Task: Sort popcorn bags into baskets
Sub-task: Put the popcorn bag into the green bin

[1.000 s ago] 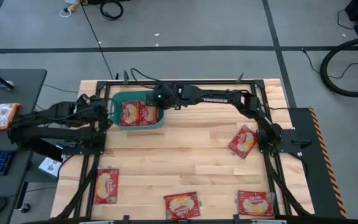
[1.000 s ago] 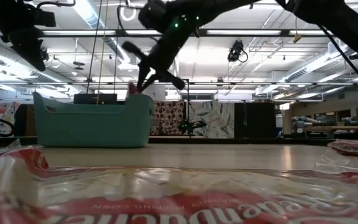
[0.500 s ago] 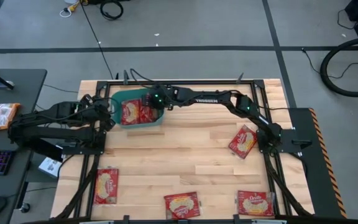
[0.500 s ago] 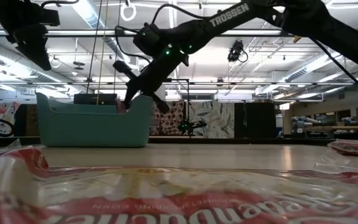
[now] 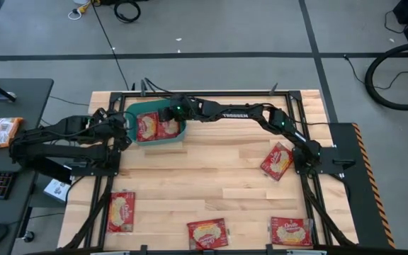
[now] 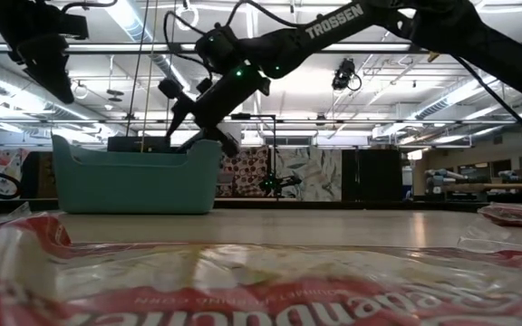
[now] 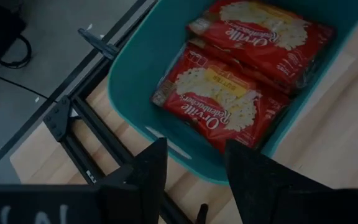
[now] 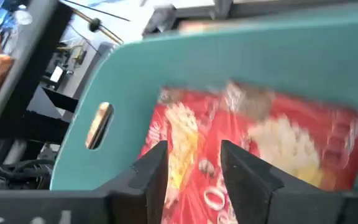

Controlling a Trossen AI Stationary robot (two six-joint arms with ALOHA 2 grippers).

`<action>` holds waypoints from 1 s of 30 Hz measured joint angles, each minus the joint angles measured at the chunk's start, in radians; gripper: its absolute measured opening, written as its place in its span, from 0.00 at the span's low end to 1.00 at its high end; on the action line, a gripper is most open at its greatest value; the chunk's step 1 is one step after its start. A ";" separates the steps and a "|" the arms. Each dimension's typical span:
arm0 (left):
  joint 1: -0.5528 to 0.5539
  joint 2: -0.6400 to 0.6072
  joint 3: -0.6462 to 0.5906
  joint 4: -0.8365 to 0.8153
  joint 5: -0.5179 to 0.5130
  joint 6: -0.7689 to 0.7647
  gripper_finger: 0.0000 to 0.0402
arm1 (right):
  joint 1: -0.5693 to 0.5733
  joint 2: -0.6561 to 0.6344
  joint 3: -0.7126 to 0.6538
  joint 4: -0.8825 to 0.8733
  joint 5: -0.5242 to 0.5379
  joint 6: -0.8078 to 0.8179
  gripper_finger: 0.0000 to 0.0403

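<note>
I had the right gripper stretched across the table and hanging directly over the teal basket. Its fingers were spread apart with nothing between them; in its own wrist view I could see red packets in the gap below, lying loose in the tub rather than pinched. From table height the same gripper sat just above the basket's rim, clear of it.

The left gripper waited just beside the basket's outer end, on the far side of the tub from where the right arm reached in. Its fingers were also parted and empty, pointed at the basket wall.

Beneath the right gripper the basket held at least two popcorn bags, one overlapping the other; whether more lay under them I could not tell.

Well away from both grippers, four popcorn bags were left on the bare wood: one near the right arm's base, and three along the near edge of the table, at the left, the middle and the right. One of these filled the foreground of the low view.

My reading was that the sort was partly done, with a drop into the basket just completed or nearly so, and four pickups to go. Either arm would have had to travel the full depth of the table to reach the near-edge bags.
</note>
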 joint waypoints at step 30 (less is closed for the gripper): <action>-0.244 0.009 0.000 0.565 0.415 0.044 0.41 | 0.215 -0.631 -0.667 -1.289 0.163 0.512 0.52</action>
